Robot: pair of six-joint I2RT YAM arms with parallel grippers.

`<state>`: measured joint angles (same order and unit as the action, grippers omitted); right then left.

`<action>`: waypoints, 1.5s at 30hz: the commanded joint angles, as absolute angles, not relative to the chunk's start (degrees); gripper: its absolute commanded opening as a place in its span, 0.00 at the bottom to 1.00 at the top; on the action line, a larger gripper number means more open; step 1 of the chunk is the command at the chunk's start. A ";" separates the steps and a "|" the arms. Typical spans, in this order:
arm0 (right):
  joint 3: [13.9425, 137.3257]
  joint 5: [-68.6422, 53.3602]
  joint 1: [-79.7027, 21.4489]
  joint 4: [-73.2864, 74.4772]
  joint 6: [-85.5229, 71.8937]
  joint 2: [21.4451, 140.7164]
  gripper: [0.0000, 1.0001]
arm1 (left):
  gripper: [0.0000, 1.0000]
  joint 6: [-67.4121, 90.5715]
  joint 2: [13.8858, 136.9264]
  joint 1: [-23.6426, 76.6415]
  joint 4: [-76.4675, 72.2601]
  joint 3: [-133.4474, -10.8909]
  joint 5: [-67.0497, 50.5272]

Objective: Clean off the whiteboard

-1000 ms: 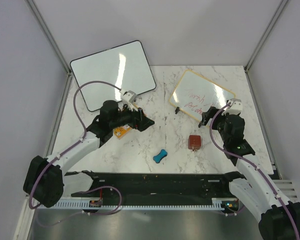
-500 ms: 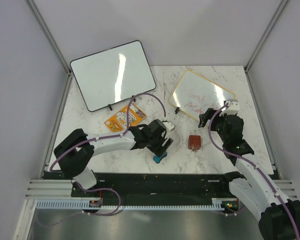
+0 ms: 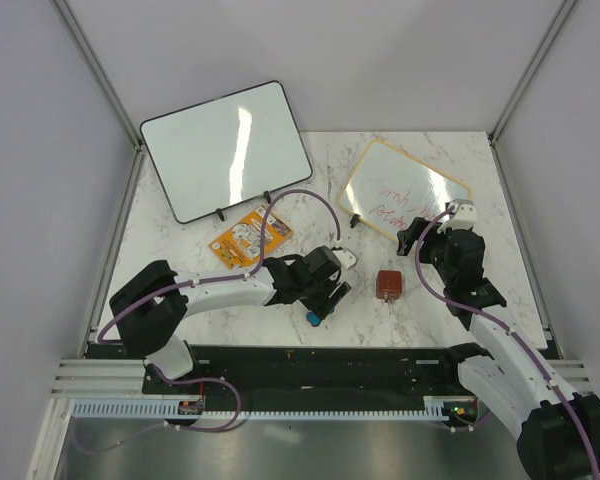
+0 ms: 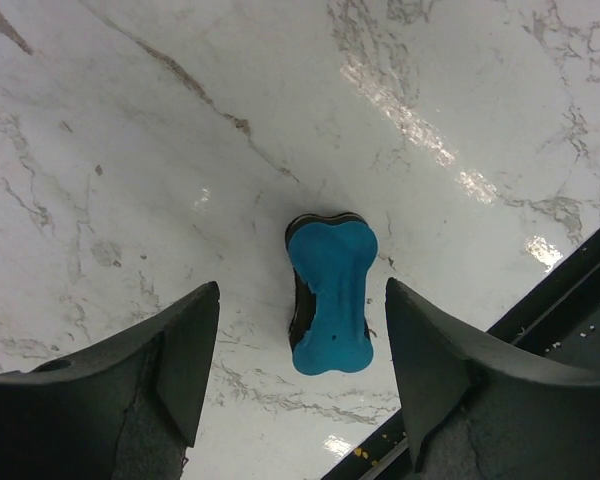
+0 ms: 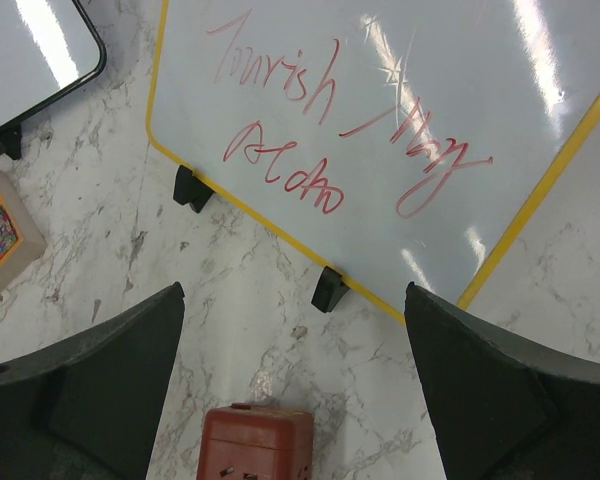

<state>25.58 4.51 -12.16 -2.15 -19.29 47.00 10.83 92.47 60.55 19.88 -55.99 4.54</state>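
The small yellow-framed whiteboard [image 3: 405,190] with red handwriting stands at the back right on black clip feet; it fills the top of the right wrist view [image 5: 380,130]. A blue bone-shaped eraser [image 4: 330,296] lies flat on the marble; only its tip [image 3: 312,318] shows in the top view. My left gripper [image 4: 302,390] is partly open, closing on the eraser with its fingers on either side. My right gripper [image 5: 292,400] is open and empty, just in front of the whiteboard's lower edge.
A larger black-framed blank whiteboard [image 3: 225,148] stands at the back left. An orange box [image 3: 248,236] lies in front of it. A red-brown plug block [image 3: 388,284] sits between the arms, also in the right wrist view [image 5: 255,445]. A black rail [image 3: 310,362] runs along the near edge.
My left arm swung from the back left, near the orange box, to the eraser at the table's middle front and is closing on it. The right arm has barely moved.
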 commanded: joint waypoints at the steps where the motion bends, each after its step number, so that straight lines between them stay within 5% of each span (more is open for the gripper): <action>1: 25.14 4.48 -12.22 -3.52 -19.07 47.29 0.98 | 0.73 11.16 91.85 62.66 20.13 -58.01 6.15; 17: 25.05 4.57 -12.13 -3.16 -19.42 47.02 0.98 | 0.59 12.22 98.70 65.21 22.06 -60.82 9.93; 27: 24.61 4.66 -12.22 -2.99 -19.51 46.67 0.98 | 0.02 12.30 100.11 65.65 22.85 -62.40 11.78; 37: 29.17 7.39 -8.71 -1.05 -19.51 52.63 0.98 | 0.02 9.94 99.49 65.57 24.43 -67.14 18.62; 45: 35.85 -5.35 4.90 -8.52 -23.02 58.97 0.98 | 0.02 2.82 102.73 64.07 26.63 -79.51 22.58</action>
